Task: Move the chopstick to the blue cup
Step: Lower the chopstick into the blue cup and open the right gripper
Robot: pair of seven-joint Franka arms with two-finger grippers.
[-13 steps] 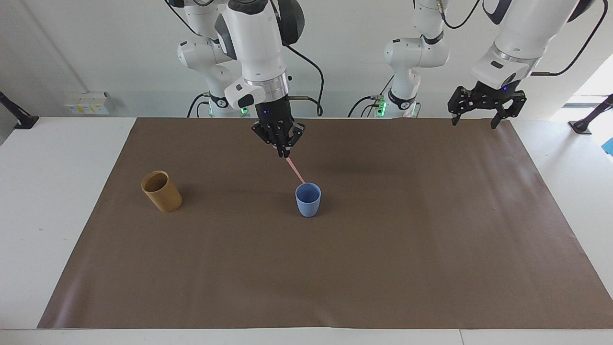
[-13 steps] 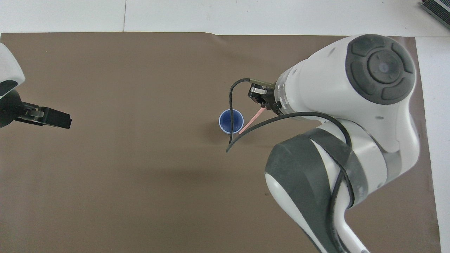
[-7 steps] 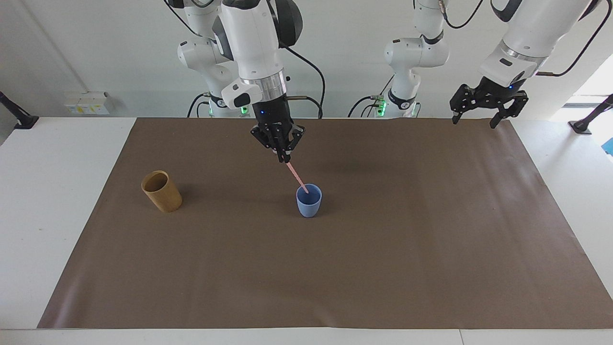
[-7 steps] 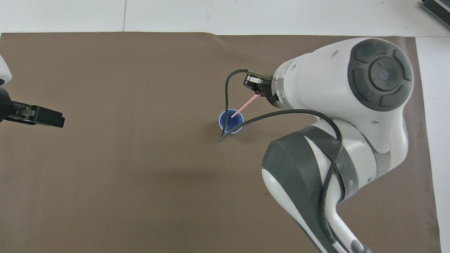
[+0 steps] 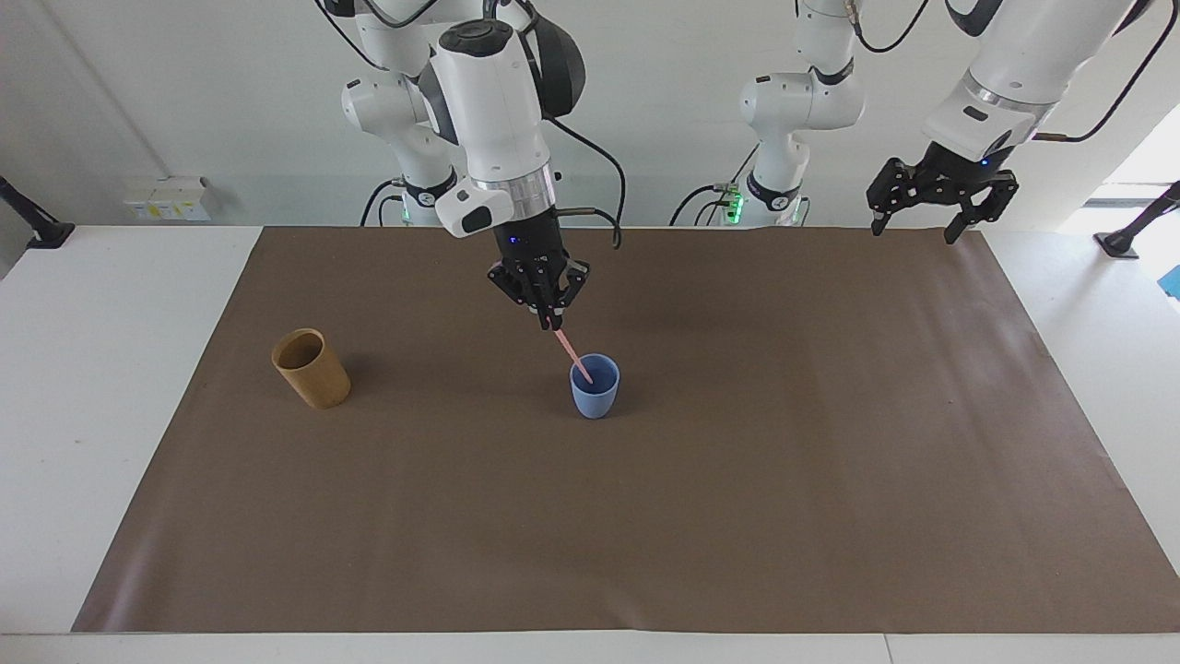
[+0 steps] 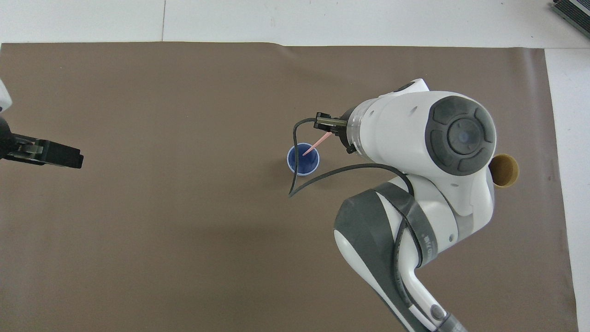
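A brown paper mat covers the middle of my white table, with a pale wall at my back. The chopstick, thin and pale pink, slants down from my right pincer into the blue cup; its lower tip sits inside the mouth of the cup, near the middle. The cup stands upright near the middle of the mat. My right pincer is clenched on the top end of the chopstick and hangs over the mat just on the far side of the cup, tilted toward it. From overhead, the pink stick runs from under my wrist into the cup. A tan wooden cup stands on the mat toward my right arm's end of the table, well apart from the blue one. My left pincer waits, fingers spread and holding nothing, raised over the mat's edge at my left arm's end.
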